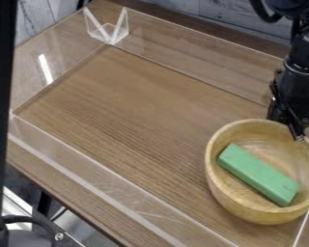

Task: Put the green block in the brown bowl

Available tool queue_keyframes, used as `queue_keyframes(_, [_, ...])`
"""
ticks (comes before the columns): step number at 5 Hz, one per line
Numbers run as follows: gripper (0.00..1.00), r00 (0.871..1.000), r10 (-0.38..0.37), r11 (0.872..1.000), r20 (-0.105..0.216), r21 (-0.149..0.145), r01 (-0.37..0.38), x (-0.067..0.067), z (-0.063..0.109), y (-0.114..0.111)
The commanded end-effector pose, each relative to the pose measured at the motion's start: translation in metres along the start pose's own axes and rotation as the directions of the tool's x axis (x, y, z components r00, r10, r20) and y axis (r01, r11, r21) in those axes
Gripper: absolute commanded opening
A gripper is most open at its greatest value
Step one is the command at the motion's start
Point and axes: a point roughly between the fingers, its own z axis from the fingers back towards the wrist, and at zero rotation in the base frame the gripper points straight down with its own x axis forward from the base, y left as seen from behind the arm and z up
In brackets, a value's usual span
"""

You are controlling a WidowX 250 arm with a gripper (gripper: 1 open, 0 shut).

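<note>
Camera view from above and to one side shows the green block [259, 174] lying flat inside the brown bowl [230, 190], resting at a slant on the bowl's floor with one end toward the far-left rim and the other toward the lower right. The bowl sits at the right end of the wooden bench [119, 106], close to the near edge. A low clear plastic wall [80, 159] runs around the bench surface, and a small clear plastic stand [105, 26] sits at the far left corner. The black arm comes down from the top right, and its gripper [296, 126] points straight down over the far rim of the bowl, fingers right at the rim. Its tip is just beside the rim, apart from the block. A dark vertical post [3, 116] crosses the left edge of the view.
</note>
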Motion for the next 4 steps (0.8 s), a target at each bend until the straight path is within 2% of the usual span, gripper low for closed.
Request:
queue_keyframes(1, [0.00,0.999,-0.012,0.999,0.052,0.053,0.009,0.007,0.022,-0.006])
queue_keyframes(2, [0.00,0.998,-0.007,0.998,0.056,0.066,0.003,0.007,0.022,-0.011])
queue_keyframes(4, [0.00,0.997,-0.067,0.996,0.049,0.061,0.064,0.004,0.006,-0.009])
